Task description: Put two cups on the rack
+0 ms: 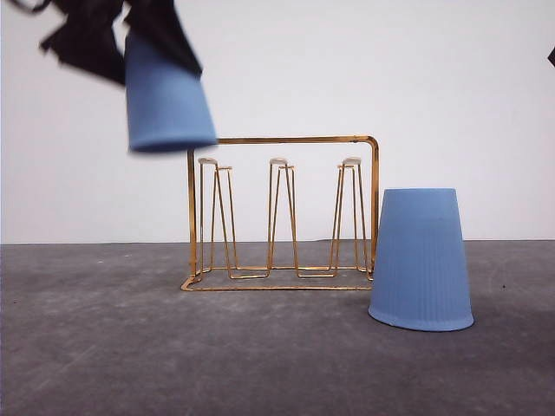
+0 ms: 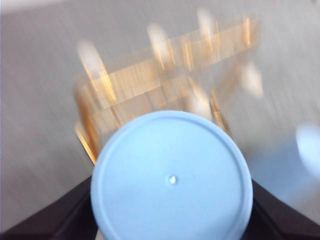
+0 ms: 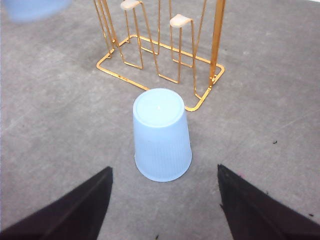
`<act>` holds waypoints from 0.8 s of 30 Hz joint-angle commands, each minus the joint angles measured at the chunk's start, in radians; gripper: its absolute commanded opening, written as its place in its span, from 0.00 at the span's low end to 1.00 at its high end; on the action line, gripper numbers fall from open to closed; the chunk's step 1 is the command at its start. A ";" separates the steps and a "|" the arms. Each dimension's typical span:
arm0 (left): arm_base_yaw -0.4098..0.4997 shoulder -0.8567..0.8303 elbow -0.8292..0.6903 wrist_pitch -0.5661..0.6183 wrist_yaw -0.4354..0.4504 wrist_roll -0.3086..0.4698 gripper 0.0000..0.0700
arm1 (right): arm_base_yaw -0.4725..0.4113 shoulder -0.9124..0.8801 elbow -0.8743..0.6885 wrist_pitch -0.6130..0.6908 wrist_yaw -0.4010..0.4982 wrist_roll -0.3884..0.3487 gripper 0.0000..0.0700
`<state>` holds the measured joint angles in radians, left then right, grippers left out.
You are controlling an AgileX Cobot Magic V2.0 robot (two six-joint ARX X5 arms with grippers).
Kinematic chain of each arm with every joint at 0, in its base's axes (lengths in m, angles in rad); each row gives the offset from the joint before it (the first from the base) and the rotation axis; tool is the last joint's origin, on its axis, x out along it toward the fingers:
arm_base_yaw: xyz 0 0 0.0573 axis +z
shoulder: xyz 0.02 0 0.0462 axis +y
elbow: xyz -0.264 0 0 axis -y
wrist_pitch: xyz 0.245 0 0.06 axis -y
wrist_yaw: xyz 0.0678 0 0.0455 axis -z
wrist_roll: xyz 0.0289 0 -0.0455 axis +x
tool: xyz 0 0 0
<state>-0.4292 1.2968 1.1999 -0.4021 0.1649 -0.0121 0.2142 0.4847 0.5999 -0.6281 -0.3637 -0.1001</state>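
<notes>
Nearest the front camera, bare grey counter, then second light blue ribbed plastic tumbler standing mouth-down on it, just beside the right end of the gold wire cup rack, apart from the frame in the right wrist view and leaning very slightly. Untouched so far. Right gripper hovering above and short of that tumbler, spread wide, grasping nothing, one dark finger on each side of the cup but well clear of it. Higher up and to the left, first light blue ribbed plastic tumbler carried inverted, mouth down, tilted a little, clenched in the left gripper; its flat round base seen close in the left wrist view with dark fingers pressed against both sides. Rim of this cup above and slightly left of the leftmost white-tipped prong pair, not yet over it. Left wrist view blurred, rack smeared beneath the cup, so arm apparently in motion. Step in hand, by judgement: carrying the first cup to the rack, no cup seated yet. Next move calls for shifting rightward until the mouth is centred over the left prong pair, levelling the tilt, lowering straight down over the tips, then releasing. Afterwards, closing on the standing cup.
</notes>
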 commanded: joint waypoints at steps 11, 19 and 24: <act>-0.017 0.243 0.025 0.144 -0.064 -0.008 0.39 | 0.003 0.003 0.007 0.026 0.002 -0.006 0.60; -0.025 0.373 0.025 0.167 -0.064 -0.007 0.63 | 0.004 0.003 0.007 0.025 0.002 -0.006 0.60; -0.030 0.378 0.028 0.157 -0.061 0.000 0.75 | 0.006 0.003 0.007 0.026 0.002 -0.005 0.60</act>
<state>-0.4522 1.6638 1.2107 -0.2508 0.1032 -0.0158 0.2153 0.4847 0.5999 -0.6125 -0.3637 -0.1001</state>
